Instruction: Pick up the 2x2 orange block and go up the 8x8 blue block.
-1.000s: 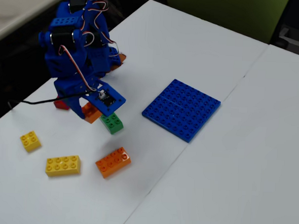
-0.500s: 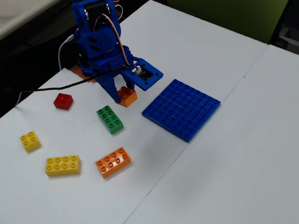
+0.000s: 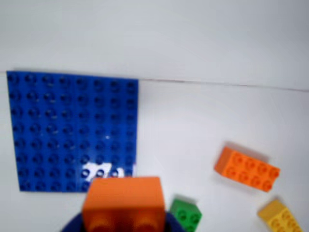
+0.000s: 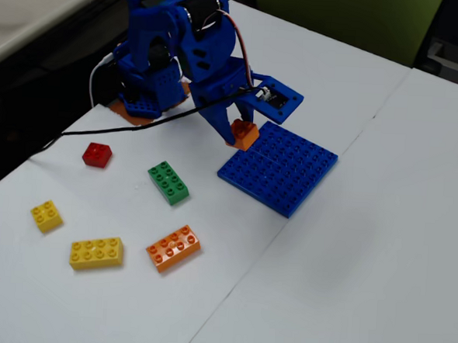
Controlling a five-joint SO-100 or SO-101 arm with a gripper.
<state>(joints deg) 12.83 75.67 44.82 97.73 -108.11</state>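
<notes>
The hand [image 4: 243, 133] is closed on the 2x2 orange block [image 4: 244, 133] and carries it clear of the worktop [image 4: 381, 227], at the far-left edge of the 8x8 blue block [image 4: 280, 168] as the fixed view shows it. In the wrist view the orange block [image 3: 123, 203] fills the bottom centre of the frame, with the blue baseplate [image 3: 72, 130] lying ahead and to the left, so the brick appears to overhang only the plate's rim and not its middle. The step in hand is judged to be the carry over the plate ahead of setting down. To do it well, the arm should travel further inward until the brick stands wholly above the studded field, keep the brick level, and descend straight so the underside meets the studs squarely; a tilted or off-grid approach is likely to leave it perched on a stud edge. The grip should be kept firm until contact. On orientation: the block is square in plan and has no long axis to speak of. Its studs face the wrist camera, two of them visible at the lower edge, and the fixed view shows studs uppermost. Its sides look roughly parallel to the plate's edges in the wrist view, though the picture is soft and a small skew cannot be ruled out. The plate lies flat, studs up, set square to the worktop seam [image 4: 330, 174] in the fixed view.
</notes>
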